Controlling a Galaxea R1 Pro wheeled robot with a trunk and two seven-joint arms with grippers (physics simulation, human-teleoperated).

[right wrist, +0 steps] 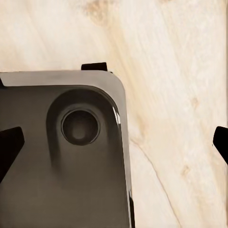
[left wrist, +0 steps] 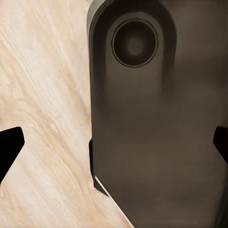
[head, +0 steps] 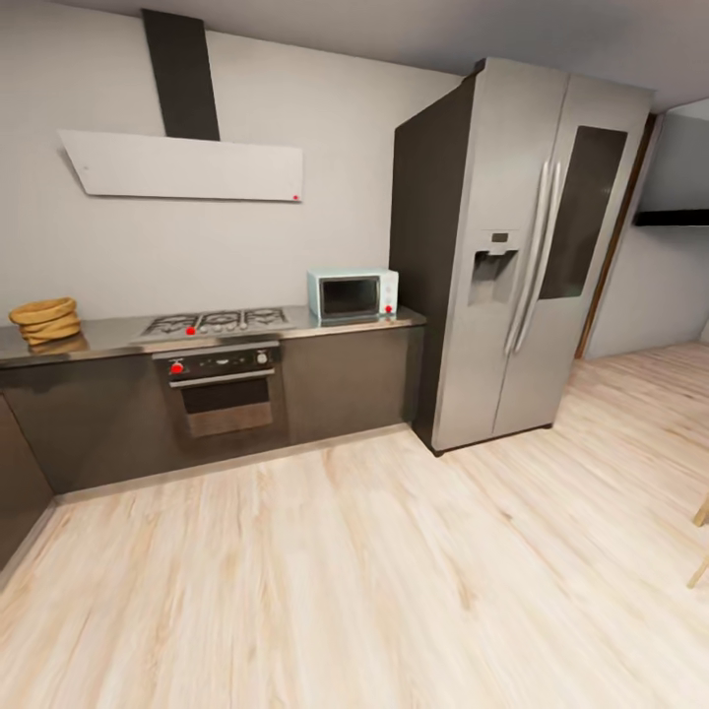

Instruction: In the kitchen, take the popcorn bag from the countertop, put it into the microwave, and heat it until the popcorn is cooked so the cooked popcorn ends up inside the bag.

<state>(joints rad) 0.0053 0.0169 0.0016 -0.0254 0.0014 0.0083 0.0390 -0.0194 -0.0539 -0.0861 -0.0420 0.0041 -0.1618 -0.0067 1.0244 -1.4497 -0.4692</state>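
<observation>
Fingertips of the left gripper (left wrist: pixel 114 147) show as dark wedges at opposite edges of the left wrist view, spread wide with nothing between them; the right gripper (right wrist: pixel 114 145) stands the same way in the right wrist view, parted and empty. Both point down at the pale wooden floor (head: pixel 394 571) and at a dark, rounded part of the robot's base (left wrist: pixel 156 133), which carries a round recess.

From the head view, the popcorn bag (head: pixel 45 322) sits at the far left end of the countertop (head: pixel 108 338), just inside the picture's edge; its contents cannot be made out. The microwave (head: pixel 353 294) stands at the countertop's right end, door closed, just beside the tall steel fridge (head: pixel 522 246). Between them lies the gas hob (head: pixel 219 320) above the oven (head: pixel 222 389), under the white extractor hood (head: pixel 187 167). A wide stretch of bare floor separates the robot from the cabinets.
</observation>
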